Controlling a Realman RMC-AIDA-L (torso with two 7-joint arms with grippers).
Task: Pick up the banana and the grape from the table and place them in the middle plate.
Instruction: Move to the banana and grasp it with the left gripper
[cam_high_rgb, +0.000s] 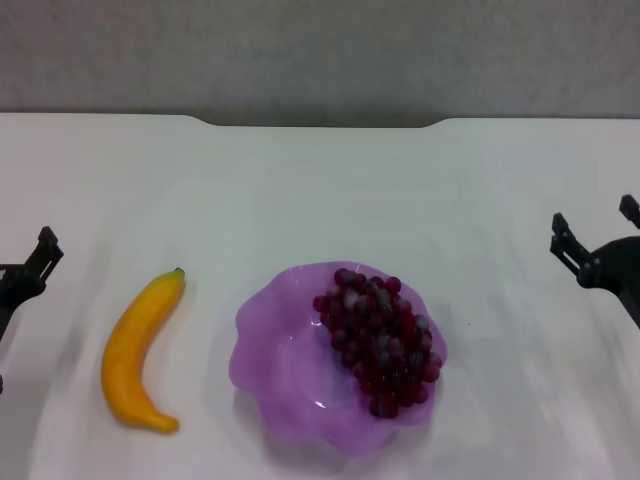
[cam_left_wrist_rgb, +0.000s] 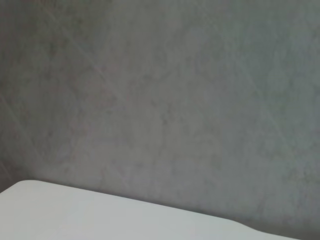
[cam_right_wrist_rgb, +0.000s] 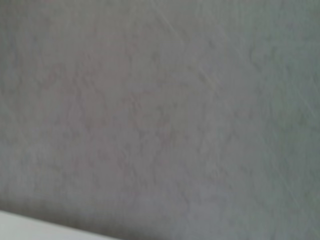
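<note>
The yellow-orange banana (cam_high_rgb: 138, 350) lies on the white table (cam_high_rgb: 320, 190), just left of the middle plate, apart from it, with its green stem tip pointing away from me. The grape (cam_high_rgb: 382, 338), a dark red-purple bunch, lies inside the light purple scalloped middle plate (cam_high_rgb: 275, 350), on its right half. My left gripper (cam_high_rgb: 32, 265) sits at the far left edge of the head view, left of the banana and empty. My right gripper (cam_high_rgb: 594, 226) is at the far right, open and empty, away from the plate.
The table's far edge has a shallow notch (cam_high_rgb: 320, 123) against a grey wall (cam_high_rgb: 320, 50). Both wrist views show only the grey wall (cam_left_wrist_rgb: 160, 100) and a strip of table edge (cam_left_wrist_rgb: 100, 215).
</note>
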